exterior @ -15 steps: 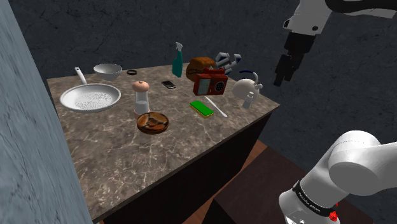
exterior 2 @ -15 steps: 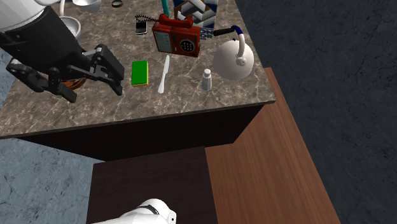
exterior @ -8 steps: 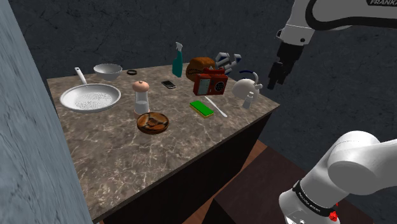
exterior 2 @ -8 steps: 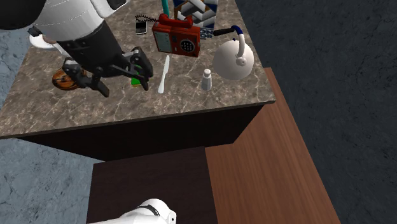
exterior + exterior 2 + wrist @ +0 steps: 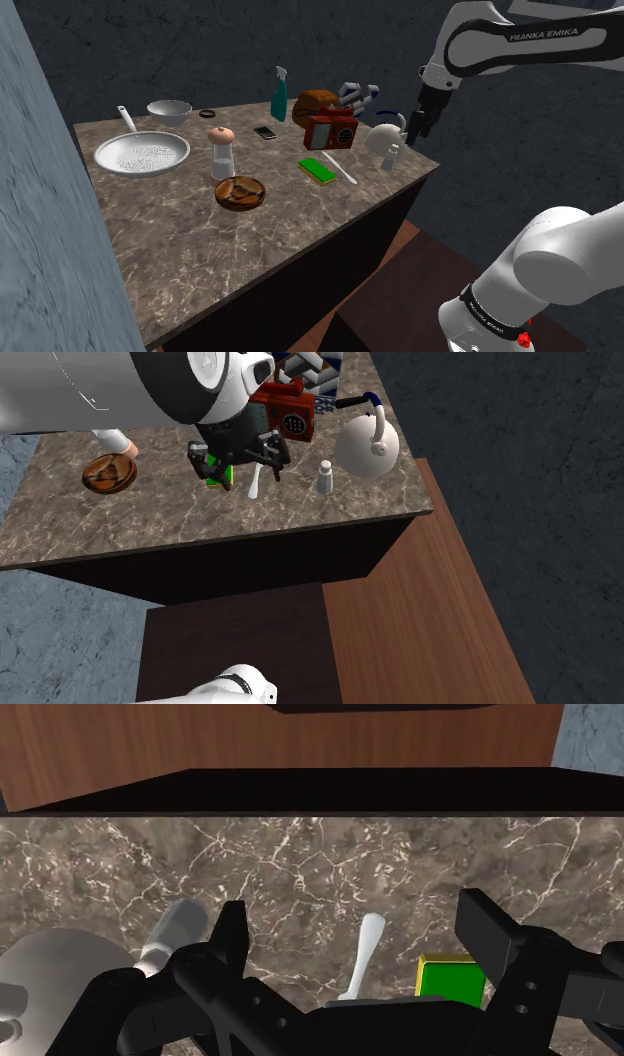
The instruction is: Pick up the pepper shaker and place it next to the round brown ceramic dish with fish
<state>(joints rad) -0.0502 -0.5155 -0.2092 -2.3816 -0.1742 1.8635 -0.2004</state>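
Both fingers (image 5: 232, 929) of the gripper (image 5: 358, 912) stand apart, pale pepper shaker (image 5: 172, 932) just outside them.

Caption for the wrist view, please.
Open gripper above the marble counter, pepper shaker just outside one finger.

Grey pepper shaker (image 5: 393, 153) upright beside kettle (image 5: 381, 136), round brown dish (image 5: 240, 192), apparently fish inside

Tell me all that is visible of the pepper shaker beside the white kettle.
The pepper shaker is small, pale grey, with a narrower cap, its material not plain. It stands upright on the marbled countertop near the corner, close beside the white kettle. The gripper hangs above, fingers open, not touching it.
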